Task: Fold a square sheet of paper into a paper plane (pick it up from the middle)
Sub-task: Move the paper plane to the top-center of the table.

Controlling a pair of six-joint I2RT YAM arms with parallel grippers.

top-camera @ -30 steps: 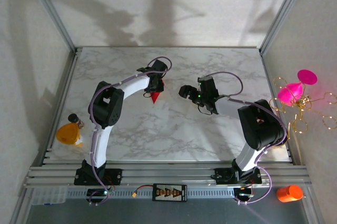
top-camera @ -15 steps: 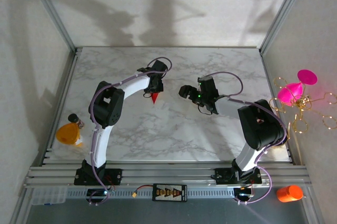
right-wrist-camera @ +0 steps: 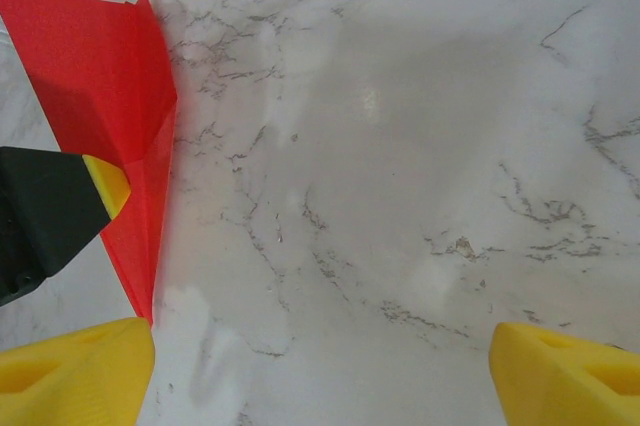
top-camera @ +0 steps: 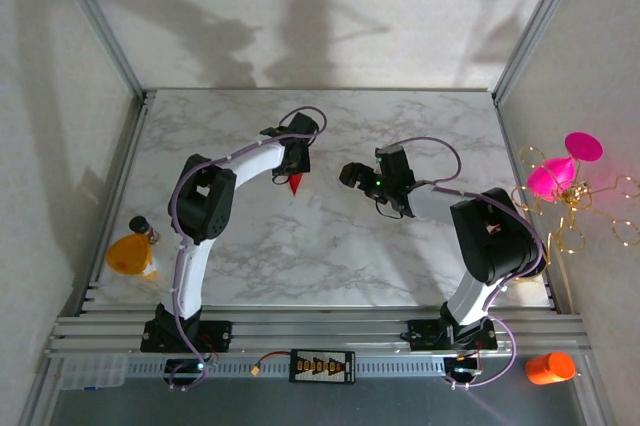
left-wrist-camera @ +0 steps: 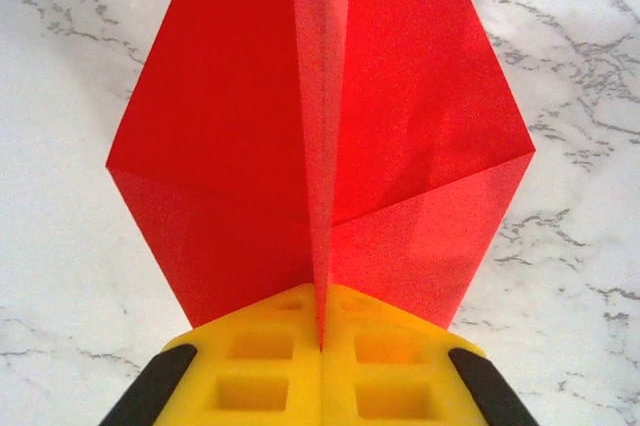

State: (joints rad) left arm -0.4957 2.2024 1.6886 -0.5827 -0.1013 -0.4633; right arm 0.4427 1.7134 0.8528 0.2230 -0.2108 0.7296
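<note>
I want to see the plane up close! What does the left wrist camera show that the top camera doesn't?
Left wrist camera: the raised centre ridge and slanted creases of the paper plane, pinched by the shut left pincer. Top camera: both whole arms, the right pincer and the magenta cone ornament. Both: that red plane and the marble table.

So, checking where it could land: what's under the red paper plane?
White marble table shows all around the paper plane, which the left pincer grips by its centre ridge. The patch straight beneath is covered by the paper.
</note>
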